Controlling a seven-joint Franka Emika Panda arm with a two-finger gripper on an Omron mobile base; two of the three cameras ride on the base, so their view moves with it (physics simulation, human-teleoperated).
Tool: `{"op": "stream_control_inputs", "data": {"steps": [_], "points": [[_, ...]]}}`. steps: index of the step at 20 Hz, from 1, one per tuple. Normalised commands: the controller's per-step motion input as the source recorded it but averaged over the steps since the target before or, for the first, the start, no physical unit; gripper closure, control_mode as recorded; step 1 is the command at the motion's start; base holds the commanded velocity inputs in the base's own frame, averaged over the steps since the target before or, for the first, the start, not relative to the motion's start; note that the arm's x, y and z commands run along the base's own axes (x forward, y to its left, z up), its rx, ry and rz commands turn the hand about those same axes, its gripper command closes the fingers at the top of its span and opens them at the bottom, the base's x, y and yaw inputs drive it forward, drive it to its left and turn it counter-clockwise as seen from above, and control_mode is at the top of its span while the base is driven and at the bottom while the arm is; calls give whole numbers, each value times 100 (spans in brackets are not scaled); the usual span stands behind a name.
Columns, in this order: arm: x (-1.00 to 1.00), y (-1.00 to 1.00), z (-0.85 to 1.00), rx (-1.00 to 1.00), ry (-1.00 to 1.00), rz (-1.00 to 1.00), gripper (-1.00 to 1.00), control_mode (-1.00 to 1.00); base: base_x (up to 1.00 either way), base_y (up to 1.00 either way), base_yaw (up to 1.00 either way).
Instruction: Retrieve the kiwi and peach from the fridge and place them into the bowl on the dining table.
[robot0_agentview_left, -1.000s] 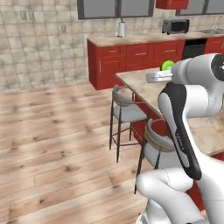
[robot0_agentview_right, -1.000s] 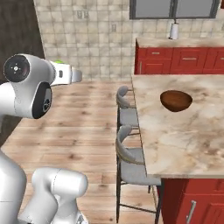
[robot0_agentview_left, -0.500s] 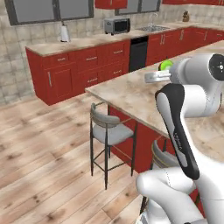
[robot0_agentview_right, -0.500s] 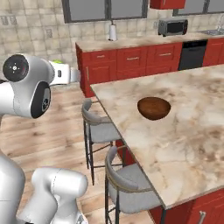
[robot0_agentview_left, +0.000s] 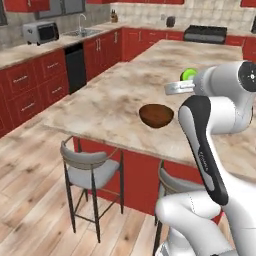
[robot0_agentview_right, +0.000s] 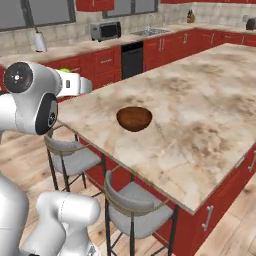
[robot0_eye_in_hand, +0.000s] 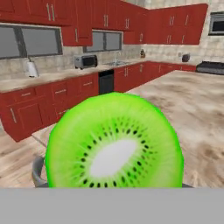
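A bright-green kiwi (robot0_eye_in_hand: 114, 142), its pale, seed-ringed cut face turned squarely toward the hand camera, sits clamped in the part-open gripper (robot0_agentview_left: 184, 82), held above the marble dining table (robot0_agentview_left: 115, 105) near the bowl (robot0_agentview_left: 156, 115)

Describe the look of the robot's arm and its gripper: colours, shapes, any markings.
The arm is glossy white with rounded, tubular links, a black band along one link and dark round joint caps with small pale markings. The gripper is a pale grey, boxy piece. No cables show.
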Motion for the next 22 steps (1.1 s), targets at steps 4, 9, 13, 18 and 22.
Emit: {"op": "stream_control_inputs", "data": {"steps": [4, 9, 13, 18, 22], "points": [[0, 0, 0, 0, 0, 0, 100, 100, 91, 100, -64], [0, 0, 0, 0, 0, 0, 100, 100, 75, 100, -60], [0, 0, 0, 0, 0, 0, 100, 100, 66, 100, -58], [0, 0, 0, 0, 0, 0, 100, 100, 53, 91, -48], [0, 0, 0, 0, 0, 0, 100, 100, 39, 25, -16]]}}
